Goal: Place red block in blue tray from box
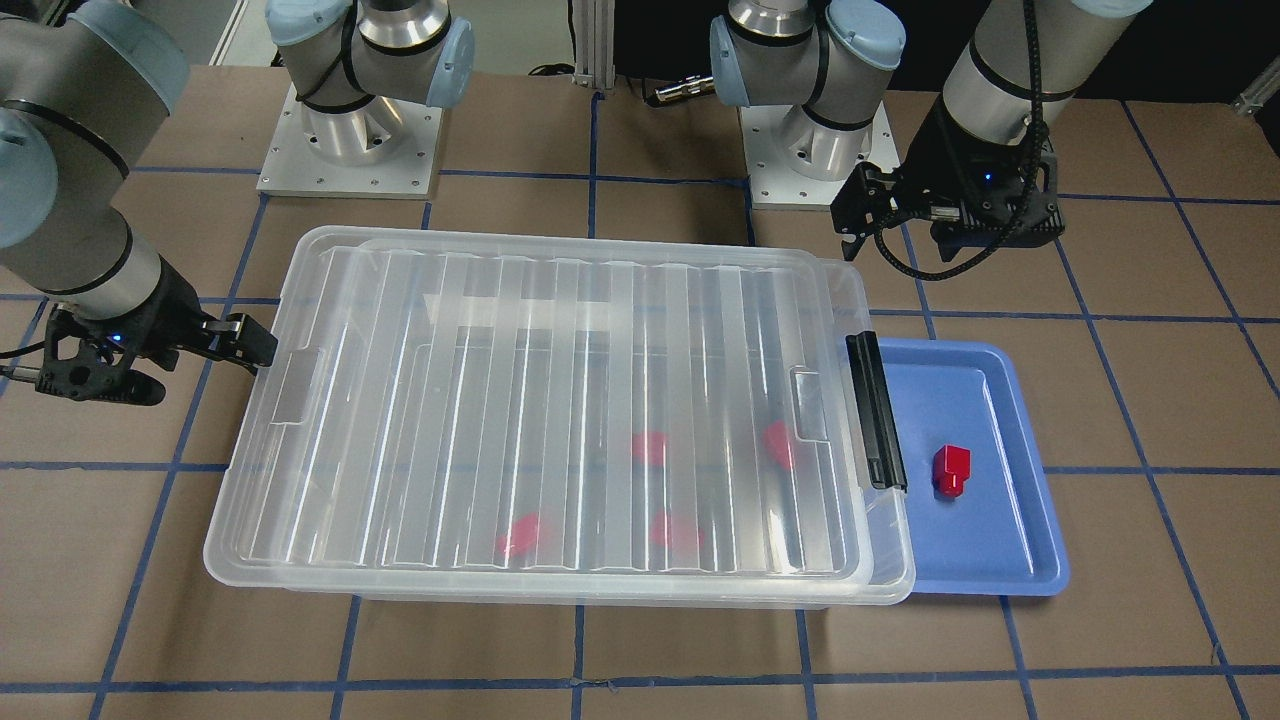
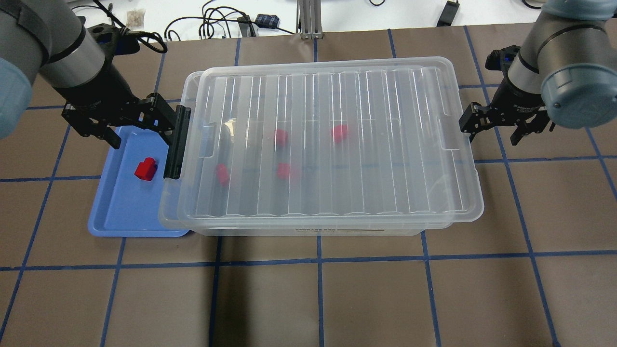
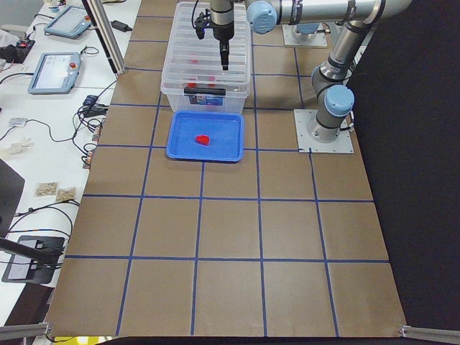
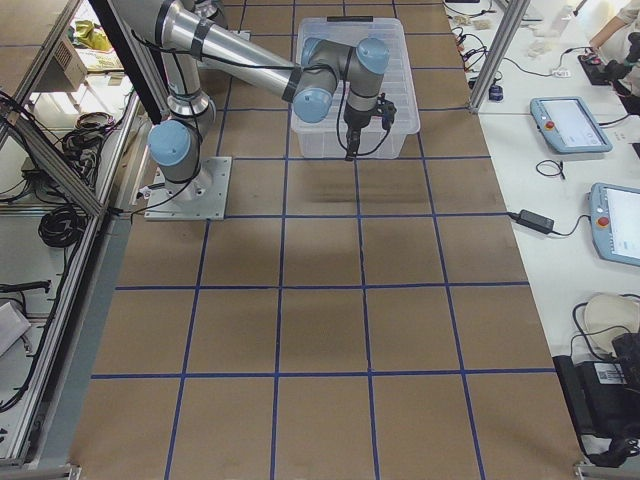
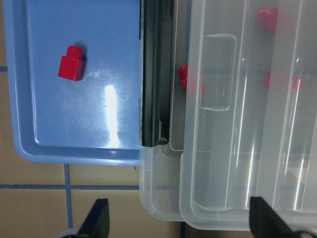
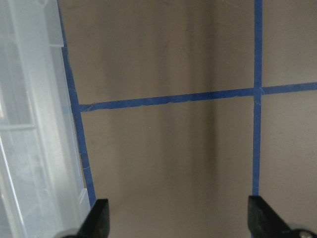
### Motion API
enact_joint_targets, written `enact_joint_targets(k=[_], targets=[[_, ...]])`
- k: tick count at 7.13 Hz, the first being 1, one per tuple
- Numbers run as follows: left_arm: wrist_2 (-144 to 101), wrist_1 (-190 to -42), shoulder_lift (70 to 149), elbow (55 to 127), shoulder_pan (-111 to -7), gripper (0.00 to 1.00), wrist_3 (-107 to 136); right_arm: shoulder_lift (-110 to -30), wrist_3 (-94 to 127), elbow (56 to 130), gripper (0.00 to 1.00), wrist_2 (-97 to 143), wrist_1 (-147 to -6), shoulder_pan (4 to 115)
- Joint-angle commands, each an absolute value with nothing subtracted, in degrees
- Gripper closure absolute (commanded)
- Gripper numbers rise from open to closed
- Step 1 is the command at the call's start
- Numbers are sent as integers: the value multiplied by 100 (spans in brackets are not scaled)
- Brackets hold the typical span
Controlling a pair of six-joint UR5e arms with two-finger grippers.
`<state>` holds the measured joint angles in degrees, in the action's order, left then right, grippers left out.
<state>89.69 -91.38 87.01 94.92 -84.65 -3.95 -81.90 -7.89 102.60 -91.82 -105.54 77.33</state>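
Note:
One red block [image 1: 950, 470] lies in the blue tray [image 1: 1000, 400], also seen from overhead [image 2: 145, 169] and in the left wrist view [image 5: 71, 63]. The clear box [image 2: 328, 144] stands beside the tray with its ribbed lid on, slightly offset. Several more red blocks [image 2: 280, 137] show blurred through the lid. The black latch bar [image 2: 176, 142] is on the tray end. My left gripper [image 2: 142, 130] is open and empty, above the tray's far part next to the latch. My right gripper [image 2: 491, 130] is open and empty, just off the box's other end.
The box overlaps the tray's [image 5: 74, 129] inner edge. The brown table has a blue tape grid [image 6: 168, 99]. Both arm bases [image 1: 350, 140] stand behind the box. Cables and devices lie beyond the table's far edge [image 2: 217, 24].

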Motion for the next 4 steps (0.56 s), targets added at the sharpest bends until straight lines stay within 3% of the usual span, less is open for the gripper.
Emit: enact_joint_targets(k=[1,4], targets=[[8965,-9132,8701,9492,-8464,0,-396,-8183,-904,10143,0,-9228,-10556,7691],[8974,-9141,8701,9492,-8464,0,-396,-8374,-959,9100,0,-9255,-9655,7681]])
